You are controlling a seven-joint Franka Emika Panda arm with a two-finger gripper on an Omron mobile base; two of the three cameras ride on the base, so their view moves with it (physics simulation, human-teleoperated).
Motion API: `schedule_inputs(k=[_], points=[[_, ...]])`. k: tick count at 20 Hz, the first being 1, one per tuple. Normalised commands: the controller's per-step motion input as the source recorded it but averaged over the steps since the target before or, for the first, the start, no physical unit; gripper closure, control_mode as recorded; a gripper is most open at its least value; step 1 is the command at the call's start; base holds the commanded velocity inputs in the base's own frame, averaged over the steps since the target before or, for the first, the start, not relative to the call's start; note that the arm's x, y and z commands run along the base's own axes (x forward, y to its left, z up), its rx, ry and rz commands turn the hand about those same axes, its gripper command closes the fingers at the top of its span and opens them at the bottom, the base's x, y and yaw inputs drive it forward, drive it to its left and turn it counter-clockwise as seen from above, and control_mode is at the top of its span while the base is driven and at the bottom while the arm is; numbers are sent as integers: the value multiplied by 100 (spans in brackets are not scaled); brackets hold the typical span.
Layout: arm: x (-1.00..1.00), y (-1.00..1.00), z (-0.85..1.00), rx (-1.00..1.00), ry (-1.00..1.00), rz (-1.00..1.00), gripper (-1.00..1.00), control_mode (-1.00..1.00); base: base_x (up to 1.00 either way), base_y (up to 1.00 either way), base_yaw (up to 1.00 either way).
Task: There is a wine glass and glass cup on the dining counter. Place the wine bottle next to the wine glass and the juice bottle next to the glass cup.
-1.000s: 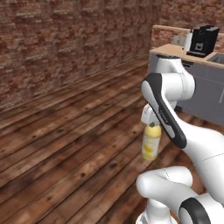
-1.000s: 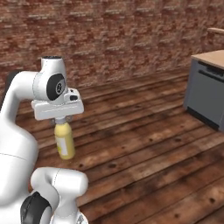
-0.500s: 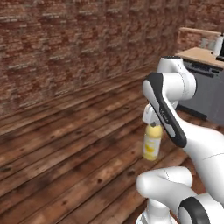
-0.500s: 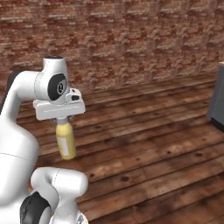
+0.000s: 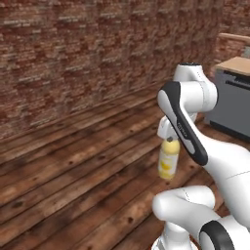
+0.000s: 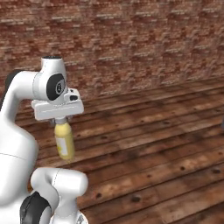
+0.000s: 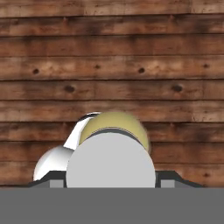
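Observation:
The juice bottle (image 5: pixel 168 161) is a stout yellow bottle that hangs upright in the air from my gripper (image 5: pixel 169 140), which is shut on its neck. From the right base view the same juice bottle (image 6: pixel 64 141) dangles below the white hand, with the gripper (image 6: pixel 61 121) closed at its top. In the hand view I look straight down on the juice bottle's (image 7: pixel 110 161) pale grey cap, with its yellow shoulder behind it and plank floor beneath. The wine glass, glass cup, wine bottle and dining counter are out of view.
Wooden plank floor (image 6: pixel 153 144) spreads in front, backed by a long brick wall (image 5: pixel 88 53). A grey cabinet with a wood top (image 5: pixel 234 100) stands at the far right of the left base view.
The whole scene has slid to the right in both base views, so the base has turned left. The cabinet has left the right base view. The bottle stays held the same way.

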Motion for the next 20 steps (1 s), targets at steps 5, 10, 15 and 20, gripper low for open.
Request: schedule_inputs(k=[5, 10, 15, 20], points=[[0, 0, 0, 0, 0, 0, 100, 100, 77, 23, -18], [0, 0, 0, 0, 0, 0, 100, 100, 74, 25, -24], [0, 0, 0, 0, 0, 0, 100, 100, 72, 26, -29], [0, 0, 0, 0, 0, 0, 100, 100, 69, 23, -31]])
